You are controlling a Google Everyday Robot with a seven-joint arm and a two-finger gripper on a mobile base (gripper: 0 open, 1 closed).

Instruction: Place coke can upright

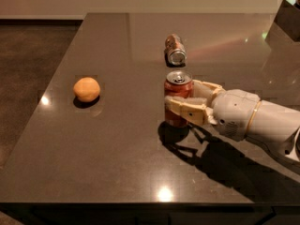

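The red coke can (177,87) is held upright just above the dark table (117,153), right of centre, with its silver top showing. My gripper (181,94) reaches in from the right and brackets the can. One beige finger (186,109) crosses the can's front and the other (206,86) lies behind its right side. The fingers are closed on the can, with the can's base just above the table.
A duller brownish-silver can (175,49) lies on its side just behind the coke can. An orange (86,89) sits at the left. A dark object (288,13) stands at the far right corner. My white arm (262,123) crosses the table's right side.
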